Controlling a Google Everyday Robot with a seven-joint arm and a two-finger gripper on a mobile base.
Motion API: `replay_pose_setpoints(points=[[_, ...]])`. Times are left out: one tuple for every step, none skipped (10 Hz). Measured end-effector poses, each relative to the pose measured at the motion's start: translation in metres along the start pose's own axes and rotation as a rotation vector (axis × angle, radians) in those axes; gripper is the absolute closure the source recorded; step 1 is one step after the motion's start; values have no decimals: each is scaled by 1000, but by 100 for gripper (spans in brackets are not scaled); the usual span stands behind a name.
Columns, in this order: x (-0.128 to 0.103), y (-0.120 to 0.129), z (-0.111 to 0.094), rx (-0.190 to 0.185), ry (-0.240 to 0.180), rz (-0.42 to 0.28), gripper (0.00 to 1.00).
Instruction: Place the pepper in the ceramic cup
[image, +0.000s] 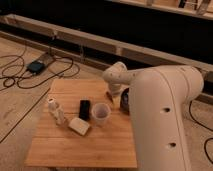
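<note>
Desk (75, 150) planks lie bare along the whole near edge, the widest open room in view; the things crowd the middle and the far side; the ceramic cup (101, 113) stands upright near the desk's middle, mouth open, with a black block (85, 109) just beside it on the left and a white pad (79, 126) in front of that; 1 small white bottle (54, 107) stands close to the left edge; the pepper (107, 94) shows as a small red sliver on the wood near the far edge, beyond the cup and apart from it; the gripper (114, 93) hangs under the arm's rounded joint right beside the pepper, jaws spread wide and nothing visibly held; the dark bowl (125, 100) sits at the far right, half hidden by the bulky white arm (160, 115), which covers the right edge; cables (20, 75) trail over the floor to the left
</note>
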Motion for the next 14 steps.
replay_pose_setpoints(points=[[4, -3, 4, -6, 2, 18, 20], [7, -5, 7, -11, 3, 31, 20], [9, -5, 9, -16, 4, 38, 20], [11, -6, 12, -21, 3, 48, 23], [12, -6, 15, -27, 0, 56, 34], [13, -7, 16, -30, -4, 58, 42], [13, -7, 17, -33, -8, 57, 51], [12, -7, 16, -34, -15, 55, 62], [11, -5, 14, -36, -22, 51, 74], [11, -5, 11, -34, -27, 47, 82], [12, -4, 5, -30, -33, 41, 94], [12, -4, -1, -24, -39, 37, 99], [13, -5, -8, -11, -44, 31, 100], [14, -6, -15, 3, -48, 23, 100]])
